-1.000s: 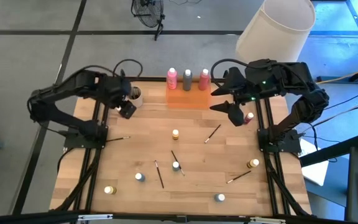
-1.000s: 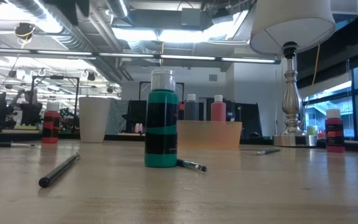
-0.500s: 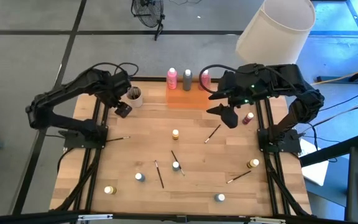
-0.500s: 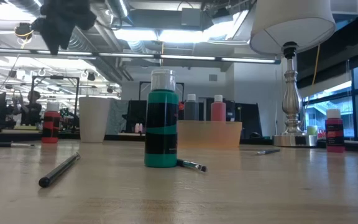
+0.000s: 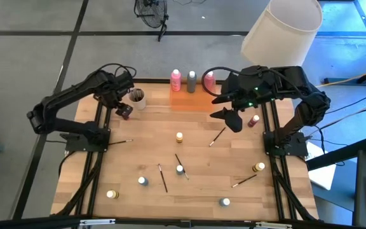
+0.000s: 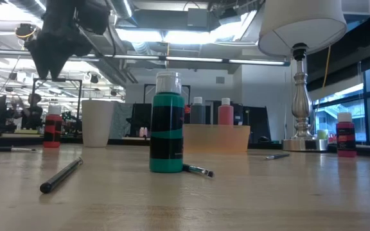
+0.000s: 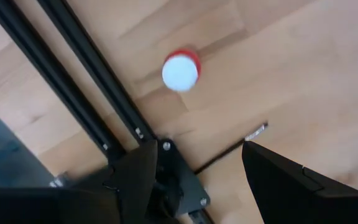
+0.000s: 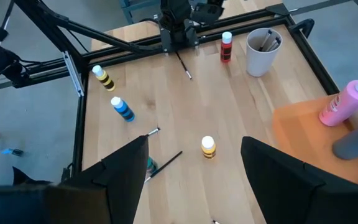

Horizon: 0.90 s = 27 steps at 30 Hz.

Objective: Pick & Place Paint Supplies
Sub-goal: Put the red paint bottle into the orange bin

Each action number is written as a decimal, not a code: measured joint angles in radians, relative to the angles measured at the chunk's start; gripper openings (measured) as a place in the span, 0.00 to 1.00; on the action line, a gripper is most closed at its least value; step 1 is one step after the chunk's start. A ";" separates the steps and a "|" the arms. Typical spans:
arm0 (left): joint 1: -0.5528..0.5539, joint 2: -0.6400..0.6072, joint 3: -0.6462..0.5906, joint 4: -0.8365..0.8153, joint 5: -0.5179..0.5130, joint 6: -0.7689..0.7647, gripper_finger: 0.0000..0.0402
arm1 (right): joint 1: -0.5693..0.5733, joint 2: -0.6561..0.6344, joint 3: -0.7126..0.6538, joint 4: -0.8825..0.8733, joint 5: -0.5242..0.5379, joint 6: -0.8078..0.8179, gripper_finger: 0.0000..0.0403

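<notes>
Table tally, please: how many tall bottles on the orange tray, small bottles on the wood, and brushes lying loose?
Tall bottles on the tray: 3
Small bottles: 8
Loose brushes: 5
Total: 16

Low view: left gripper [image 6: 60, 38] cut off by top edge, only a dark blurred mass shows; fingers not readable there. Lamp shade [image 6: 304, 19] cut off at top. Right bottle [image 6: 345, 135] stands on the table.

High view: small pots [image 5: 179, 137] too small to read labels; brushes [image 5: 218, 136] mere thin lines, bristle ends unclear. Third bottle [image 5: 209, 79] partly under right arm. Red pot [image 5: 254, 120] just right of right gripper [image 5: 232, 118].

Left wrist: red-rimmed pot [image 7: 181, 69] blurred; brush [image 7: 229, 149] partly hidden behind finger.

Right wrist: grey bottle [image 8: 356, 140] blurred, cut off at edge.
</notes>
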 joint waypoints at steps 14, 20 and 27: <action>0.084 0.156 -0.059 0.104 -0.006 0.113 0.58 | 0.000 0.000 0.000 0.027 0.000 0.000 0.65; 0.100 0.198 -0.059 0.143 -0.016 0.131 0.58 | 0.000 0.000 0.000 0.026 0.000 0.000 0.65; 0.100 0.206 -0.059 0.135 -0.016 0.127 0.58 | 0.000 0.000 0.000 0.016 0.000 0.000 0.65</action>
